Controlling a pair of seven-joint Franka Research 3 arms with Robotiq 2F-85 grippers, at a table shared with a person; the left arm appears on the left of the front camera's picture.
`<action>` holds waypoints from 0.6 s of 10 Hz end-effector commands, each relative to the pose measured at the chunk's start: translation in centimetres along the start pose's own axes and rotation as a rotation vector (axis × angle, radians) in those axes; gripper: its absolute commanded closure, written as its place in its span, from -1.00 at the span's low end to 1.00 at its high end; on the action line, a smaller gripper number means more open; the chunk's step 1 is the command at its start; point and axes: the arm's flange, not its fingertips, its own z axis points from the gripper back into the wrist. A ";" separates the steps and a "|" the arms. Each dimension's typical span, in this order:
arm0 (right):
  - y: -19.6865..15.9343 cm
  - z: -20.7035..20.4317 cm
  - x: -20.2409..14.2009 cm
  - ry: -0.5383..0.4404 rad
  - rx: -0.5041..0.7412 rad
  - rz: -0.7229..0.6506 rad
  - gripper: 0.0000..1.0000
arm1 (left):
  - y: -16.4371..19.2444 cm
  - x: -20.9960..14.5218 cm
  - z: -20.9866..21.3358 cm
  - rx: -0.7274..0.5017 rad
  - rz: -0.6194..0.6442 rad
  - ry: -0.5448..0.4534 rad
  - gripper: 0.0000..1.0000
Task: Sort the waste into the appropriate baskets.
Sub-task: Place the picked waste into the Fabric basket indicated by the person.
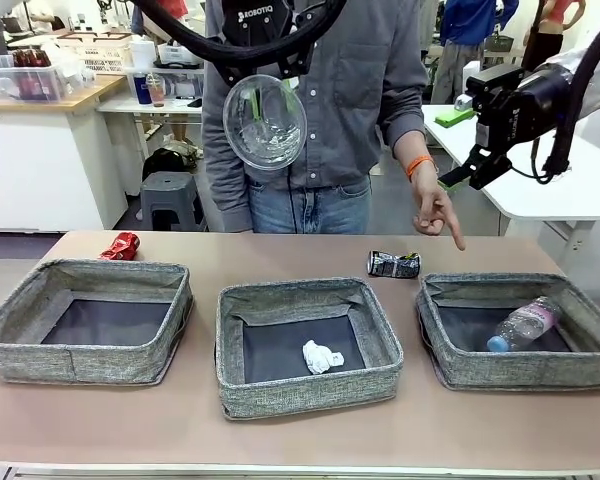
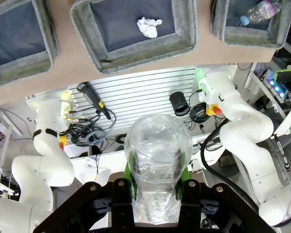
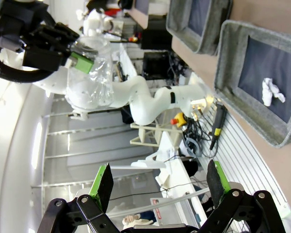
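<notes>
High above the table's far side, my left gripper (image 1: 268,100) is shut on a clear plastic cup (image 1: 265,125); in the left wrist view the cup (image 2: 157,160) stands between the green pads. My right gripper (image 1: 477,168) hangs open at the right, its fingers (image 3: 104,187) wide apart with nothing between them. Three grey baskets stand in a row: left (image 1: 80,272), middle (image 1: 300,395), right (image 1: 520,372). A crumpled tissue (image 1: 322,356) lies in the middle one, a bottle (image 1: 525,325) in the right one. A red can (image 1: 121,246) and a dark-silver can (image 1: 394,264) lie on the table behind the baskets.
A person stands at the far side, one hand (image 1: 438,212) pointing down near the dark-silver can. A white table (image 1: 570,190) stands behind my right arm. Bare tabletop runs along the near edge in front of the baskets.
</notes>
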 end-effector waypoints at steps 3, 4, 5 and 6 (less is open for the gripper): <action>0.8 4.3 -5.0 -0.094 -0.050 -0.008 -1.00 | -3.1 -3.6 -2.7 -0.082 0.068 -0.142 0.30; 0.9 6.0 -7.3 -0.156 -0.051 0.002 -1.00 | -4.0 -4.6 -3.7 -0.100 0.060 -0.186 0.30; 1.0 7.7 -10.1 -0.243 -0.043 0.017 -1.00 | -5.2 -4.8 -4.8 -0.109 0.062 -0.229 0.30; 0.8 8.8 -12.7 -0.322 -0.047 0.029 -1.00 | -6.8 -4.4 -5.6 -0.103 0.054 -0.250 0.30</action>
